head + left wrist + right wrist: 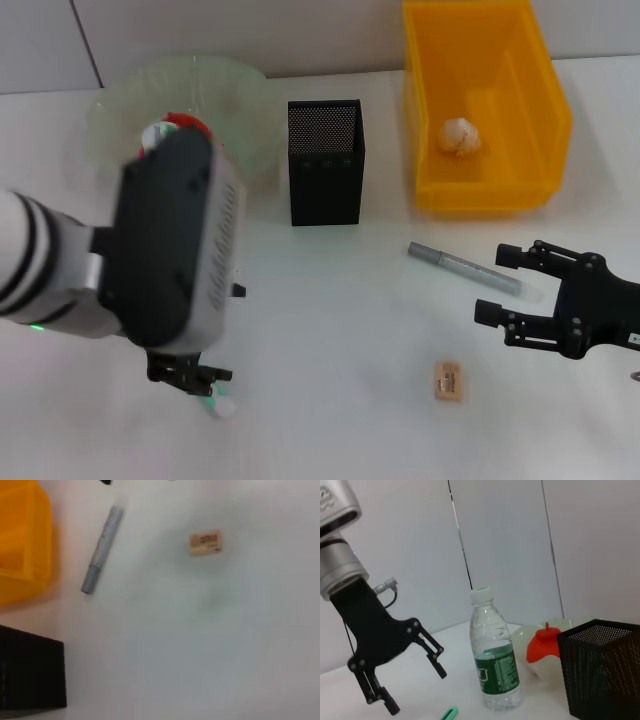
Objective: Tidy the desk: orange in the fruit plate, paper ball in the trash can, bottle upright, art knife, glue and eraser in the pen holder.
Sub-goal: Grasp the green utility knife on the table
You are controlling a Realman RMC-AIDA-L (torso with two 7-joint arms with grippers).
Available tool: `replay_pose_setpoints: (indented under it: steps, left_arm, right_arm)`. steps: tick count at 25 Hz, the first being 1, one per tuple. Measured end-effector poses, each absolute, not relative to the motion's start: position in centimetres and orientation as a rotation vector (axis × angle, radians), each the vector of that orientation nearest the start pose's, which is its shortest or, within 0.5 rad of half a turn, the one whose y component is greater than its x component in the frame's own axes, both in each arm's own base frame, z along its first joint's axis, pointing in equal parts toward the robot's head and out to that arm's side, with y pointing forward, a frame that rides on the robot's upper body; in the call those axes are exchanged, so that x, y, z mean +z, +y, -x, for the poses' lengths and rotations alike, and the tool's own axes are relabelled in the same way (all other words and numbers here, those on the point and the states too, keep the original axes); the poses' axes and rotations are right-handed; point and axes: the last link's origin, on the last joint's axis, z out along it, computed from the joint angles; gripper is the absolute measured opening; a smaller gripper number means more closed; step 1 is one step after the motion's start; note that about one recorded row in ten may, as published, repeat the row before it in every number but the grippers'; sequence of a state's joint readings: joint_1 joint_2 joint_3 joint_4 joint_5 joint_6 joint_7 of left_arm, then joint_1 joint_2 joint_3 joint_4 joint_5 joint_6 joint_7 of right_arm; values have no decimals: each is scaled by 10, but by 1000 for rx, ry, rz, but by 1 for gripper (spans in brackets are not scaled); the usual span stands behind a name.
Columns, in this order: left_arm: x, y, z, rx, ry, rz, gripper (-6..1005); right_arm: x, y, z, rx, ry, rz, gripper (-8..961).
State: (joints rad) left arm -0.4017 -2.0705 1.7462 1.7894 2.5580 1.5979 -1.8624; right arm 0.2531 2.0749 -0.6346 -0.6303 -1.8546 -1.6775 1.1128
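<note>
The left gripper (412, 672) stands with its jaws spread wide and nothing between them, at the lower left of the right wrist view, just beside the bottle (495, 665). The bottle stands upright on the table (330, 350), cap up, green label facing out. In the head view that arm fills the left of the frame, hiding the bottle.

The right gripper (500, 285), at the lower right of the head view, is also open and empty. A grey pen-like tool (470, 270) lies just beside its upper fingers. The eraser (448, 381) lies below it, apart.

The pen holder (325, 165) stands upright at upper centre. The trash can (485, 105) at upper right holds the paper ball (459, 136). The orange (545, 645) sits in the fruit plate (240, 100) at upper left.
</note>
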Motion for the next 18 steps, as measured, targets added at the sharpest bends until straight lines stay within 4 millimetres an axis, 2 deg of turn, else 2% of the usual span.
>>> replay_pose_setpoints:
  steps: [8,18]
  left_arm:
    - [-44,272,125,975,867,2806,814]
    - [-60,276,113,1133,1088,2750,813]
  right_arm:
    - [16,247,-322,863,601,2520,830]
    - [10,247,-319,896,638,2521,830]
